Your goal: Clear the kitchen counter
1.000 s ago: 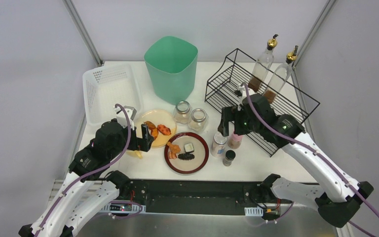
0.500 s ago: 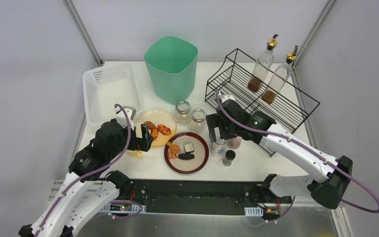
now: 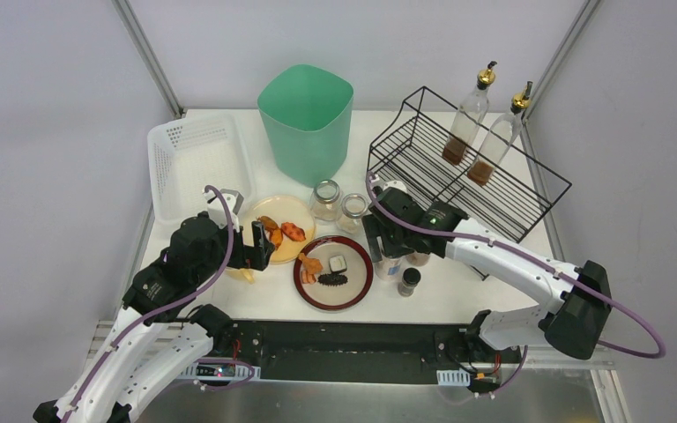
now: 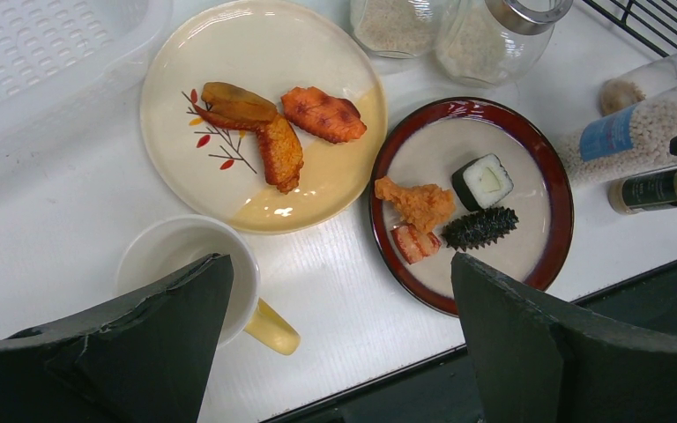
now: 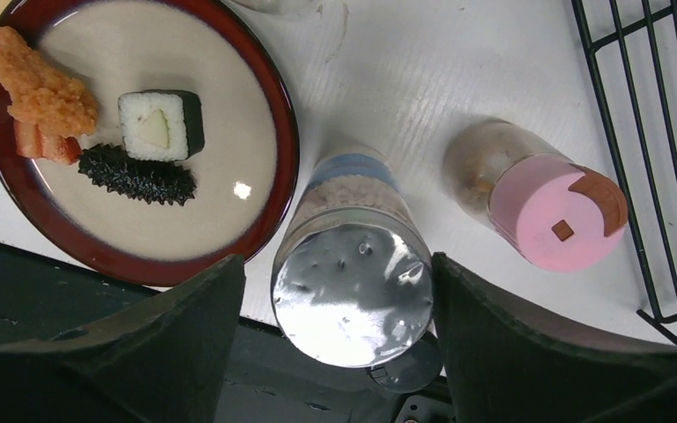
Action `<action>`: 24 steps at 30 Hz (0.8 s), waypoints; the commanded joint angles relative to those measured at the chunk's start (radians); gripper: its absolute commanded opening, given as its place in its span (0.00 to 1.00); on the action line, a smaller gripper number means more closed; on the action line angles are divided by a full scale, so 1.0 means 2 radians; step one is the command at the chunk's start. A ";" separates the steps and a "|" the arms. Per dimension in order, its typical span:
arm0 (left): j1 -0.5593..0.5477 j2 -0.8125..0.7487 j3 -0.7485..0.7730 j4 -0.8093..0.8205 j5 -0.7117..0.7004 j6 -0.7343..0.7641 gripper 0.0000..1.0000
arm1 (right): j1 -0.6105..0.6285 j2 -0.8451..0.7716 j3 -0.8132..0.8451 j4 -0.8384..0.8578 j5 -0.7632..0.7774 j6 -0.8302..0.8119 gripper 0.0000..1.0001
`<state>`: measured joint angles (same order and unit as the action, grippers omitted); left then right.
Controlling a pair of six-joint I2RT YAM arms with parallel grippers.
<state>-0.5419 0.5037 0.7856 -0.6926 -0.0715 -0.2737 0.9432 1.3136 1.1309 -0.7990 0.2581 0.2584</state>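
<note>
My right gripper [image 5: 335, 264], jaws apart, straddles the silver-lidded spice shaker [image 5: 353, 304] standing on the white worktop [image 5: 423, 79] beside the red-rimmed plate [image 5: 286, 132], so I should centre, squeeze gently below the lid and lift straight; my left gripper [image 4: 339, 273] hovers unclenched.

No text can be read anywhere. The silver-lidded shaker [image 5: 353, 256], just right of the red-rimmed plate [image 5: 229, 132], has a blue label band with print too blurred to read. The small dark bottle [image 4: 657, 187], right of that plate, has a label that is also unreadable. The cream plate [image 4: 256, 53], left of it, bears a red twig drawing, not lettering.
</note>
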 commanded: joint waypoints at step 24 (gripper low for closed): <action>0.001 -0.001 -0.003 0.014 0.009 0.009 1.00 | 0.032 -0.057 0.274 -0.159 0.185 -0.044 0.10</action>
<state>-0.5419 0.5037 0.7856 -0.6926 -0.0616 -0.2737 1.0100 1.2514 1.5391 -1.0168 0.4622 0.2321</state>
